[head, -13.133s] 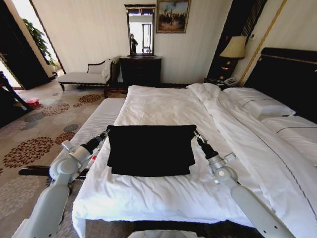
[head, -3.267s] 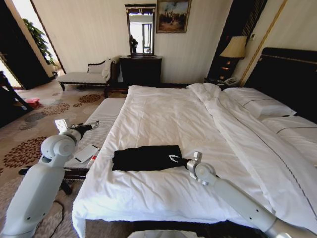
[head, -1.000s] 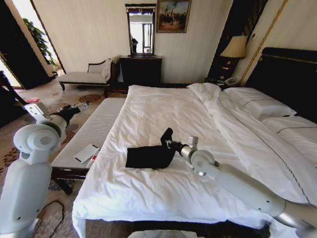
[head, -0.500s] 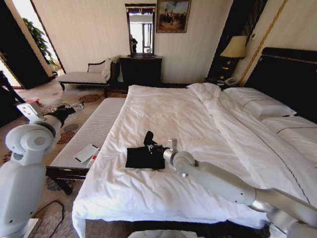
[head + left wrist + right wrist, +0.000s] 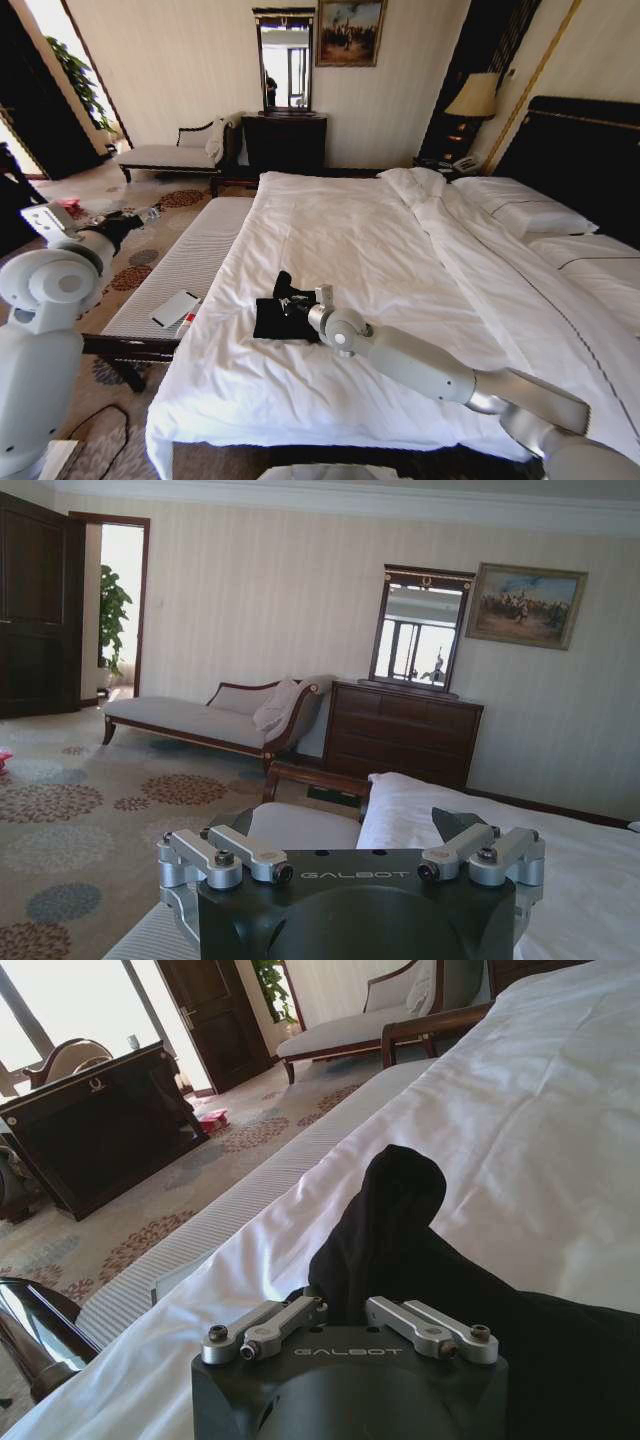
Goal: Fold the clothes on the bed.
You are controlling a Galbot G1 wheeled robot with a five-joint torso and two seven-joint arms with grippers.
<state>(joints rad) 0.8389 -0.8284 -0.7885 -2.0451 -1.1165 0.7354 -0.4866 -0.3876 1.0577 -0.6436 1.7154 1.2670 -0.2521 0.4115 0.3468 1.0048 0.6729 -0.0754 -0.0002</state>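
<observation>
Looking down from the head camera, I have the bed (image 5: 340, 230) running from six o'clock up toward twelve, white sheets across about half of the frame, dark headboard at about two o'clock. The white-cushioned bench (image 5: 190, 265) lies alongside it at nine o'clock. The black T-shirt (image 5: 283, 318) sits near the bed's foot, just left of centre, folded into a small flat rectangle with one flap standing up.

My right arm reaches in from five o'clock, and the right pincer (image 5: 292, 305) is at the shirt. The head view does not settle how the jaws stand; the right wrist view does: the right pincer (image 5: 345, 1305) is clamped on the black cloth (image 5: 400, 1250), which rises between the linkages as a rounded peak over the white sheet (image 5: 520, 1130).

My left arm is held off the bed at nine o'clock, over the carpet. The left pincer (image 5: 142, 214) is small there; in the left wrist view (image 5: 350, 830) its jaws stand apart with nothing between them.
</observation>
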